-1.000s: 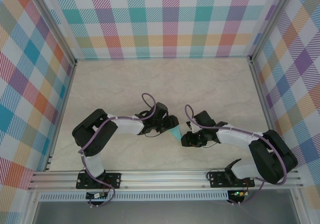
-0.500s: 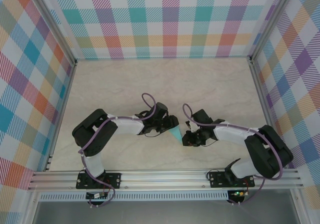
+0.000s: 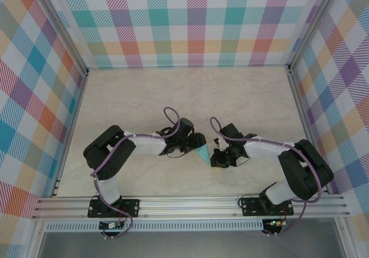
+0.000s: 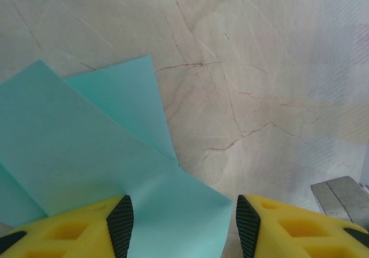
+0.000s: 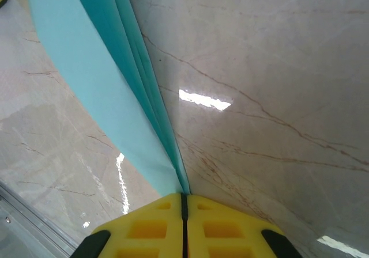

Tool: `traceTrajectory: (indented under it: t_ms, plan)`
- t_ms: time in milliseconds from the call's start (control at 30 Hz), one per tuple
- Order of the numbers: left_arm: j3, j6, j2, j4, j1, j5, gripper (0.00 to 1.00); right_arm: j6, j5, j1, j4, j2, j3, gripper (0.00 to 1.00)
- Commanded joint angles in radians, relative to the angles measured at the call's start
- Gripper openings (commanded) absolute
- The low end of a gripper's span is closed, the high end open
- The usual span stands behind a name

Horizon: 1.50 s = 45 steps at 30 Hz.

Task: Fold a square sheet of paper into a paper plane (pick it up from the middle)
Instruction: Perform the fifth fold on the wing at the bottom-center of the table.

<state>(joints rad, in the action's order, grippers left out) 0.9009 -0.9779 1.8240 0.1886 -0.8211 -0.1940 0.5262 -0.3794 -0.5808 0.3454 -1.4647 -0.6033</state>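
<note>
Right pincer (image 5: 184, 199) is clamped shut on the folded edge of the square sheet of paper (image 5: 98, 85), between the arms over the tabletop (image 5: 277, 68). Left pincer (image 4: 180, 223) stands open astride it. A sideways tug here could probably slip or tear it.

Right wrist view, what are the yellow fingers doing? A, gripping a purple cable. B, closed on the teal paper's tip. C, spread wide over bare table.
B: the right gripper is shut with no gap, and the teal paper tapers into its seam.
</note>
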Motion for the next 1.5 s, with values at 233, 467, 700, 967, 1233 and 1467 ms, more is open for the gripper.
traceTrajectory:
  t_ms: [233,467,700,967,1233,1467]
  plan:
    - [-0.010,0.027,0.101,-0.046,0.003,-0.002,0.54,-0.005,0.053,0.026,0.103,0.075,0.001,0.19]
    - [-0.006,0.027,0.104,-0.043,0.003,-0.009,0.54,-0.005,0.006,0.031,0.091,0.133,-0.019,0.21]
    - [-0.006,0.027,0.101,-0.046,0.003,-0.010,0.54,0.075,-0.231,0.029,-0.155,0.155,-0.002,0.16]
    - [-0.009,0.025,0.091,-0.049,0.002,-0.004,0.53,0.120,-0.232,0.043,-0.255,-0.039,-0.048,0.11]
    - [-0.005,0.040,0.082,-0.054,0.004,0.007,0.54,0.100,-0.194,0.081,-0.228,-0.092,0.029,0.10]
    - [0.007,0.057,0.081,-0.067,0.008,0.023,0.54,0.075,-0.152,0.116,-0.172,-0.115,0.075,0.10]
